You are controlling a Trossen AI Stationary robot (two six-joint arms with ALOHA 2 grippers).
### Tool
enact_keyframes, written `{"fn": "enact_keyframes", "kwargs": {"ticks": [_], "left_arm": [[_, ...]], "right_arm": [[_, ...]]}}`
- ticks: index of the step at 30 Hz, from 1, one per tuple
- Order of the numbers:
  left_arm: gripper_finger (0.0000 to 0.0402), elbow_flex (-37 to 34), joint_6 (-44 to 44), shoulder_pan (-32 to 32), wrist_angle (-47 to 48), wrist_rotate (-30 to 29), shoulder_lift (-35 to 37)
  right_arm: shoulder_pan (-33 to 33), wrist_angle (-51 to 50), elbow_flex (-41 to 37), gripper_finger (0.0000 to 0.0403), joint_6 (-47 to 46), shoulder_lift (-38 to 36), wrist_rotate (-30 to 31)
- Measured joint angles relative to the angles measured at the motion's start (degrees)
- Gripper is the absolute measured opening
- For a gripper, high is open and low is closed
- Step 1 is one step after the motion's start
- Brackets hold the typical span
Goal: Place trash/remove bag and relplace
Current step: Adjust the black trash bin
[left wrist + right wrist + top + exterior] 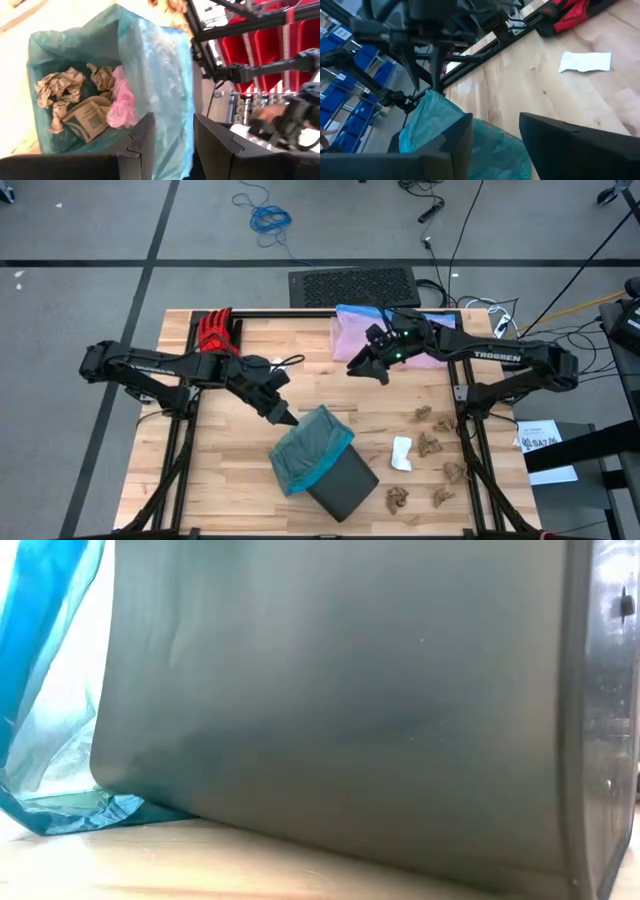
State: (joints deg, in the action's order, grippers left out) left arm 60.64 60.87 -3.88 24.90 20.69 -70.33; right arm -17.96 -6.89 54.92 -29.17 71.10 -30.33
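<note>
While bin lies tipped, paper wads scattered beside.

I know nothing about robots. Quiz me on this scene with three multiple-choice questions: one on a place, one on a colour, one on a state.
1. The pale pink translucent plastic bag lies:
A. inside the bin
B. at the table's far edge
C. on the floor

2. The thin plastic liner in the dark grey bin is:
A. teal-green
B. black
C. white

3. The liner is:
A. empty
B. knotted shut
C. open, with trash inside

Answers:
1 B: the pink bag sits at the far edge of the wooden table.
2 A: the liner over the bin is teal-green.
3 C: crumpled brown paper and cardboard show inside.
</note>
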Motion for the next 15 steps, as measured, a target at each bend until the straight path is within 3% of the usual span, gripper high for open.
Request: {"fn": "enact_keyframes", "kwargs": {"ticks": [15], "left_arm": [[0.0128,0.0,-1.7,-0.8,-7.4,9.5,-12.6]], "right_arm": [[0.1,-2.4,0.0,0.0165,-0.2,-0.5,-0.1]]}}
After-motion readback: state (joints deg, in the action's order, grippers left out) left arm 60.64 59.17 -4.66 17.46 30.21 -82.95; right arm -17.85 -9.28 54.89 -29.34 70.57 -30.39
